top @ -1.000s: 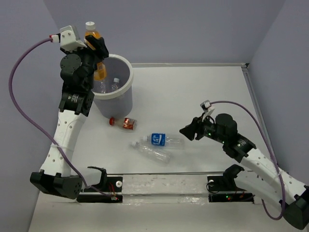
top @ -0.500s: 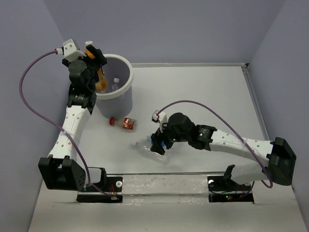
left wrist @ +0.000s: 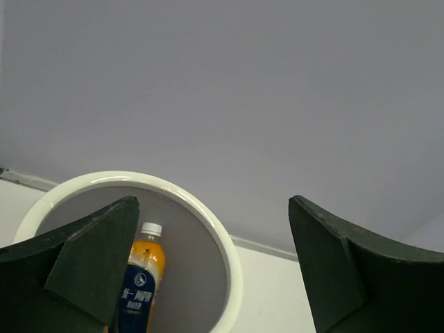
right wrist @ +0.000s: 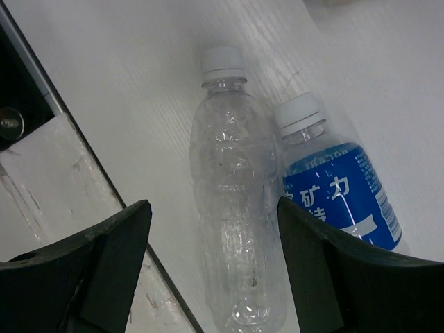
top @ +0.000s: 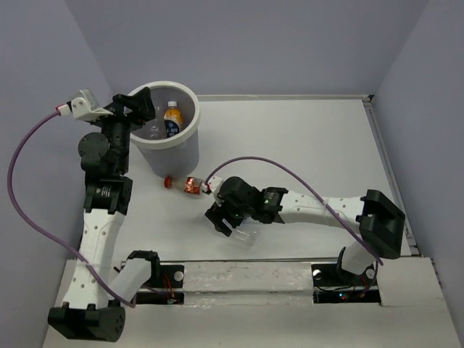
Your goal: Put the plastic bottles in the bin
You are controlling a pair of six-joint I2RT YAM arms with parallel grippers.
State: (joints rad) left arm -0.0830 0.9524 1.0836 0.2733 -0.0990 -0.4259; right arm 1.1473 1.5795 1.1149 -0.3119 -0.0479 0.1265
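White arm segments (top: pixel 98 232), black joints (top: pixel 109 194), looping purple cables (top: pixel 54 114), dark wedge-shaped end effector fingers (left wrist: pixel 90 270)

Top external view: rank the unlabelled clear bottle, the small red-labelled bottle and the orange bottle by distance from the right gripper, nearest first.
1. The clear bottle: on the table right under the right gripper, lying between its spread fingers.
2. The red-labelled bottle: on the table, farther out and to the left, by the bin's base.
3. The orange bottle: inside the bin, far left.
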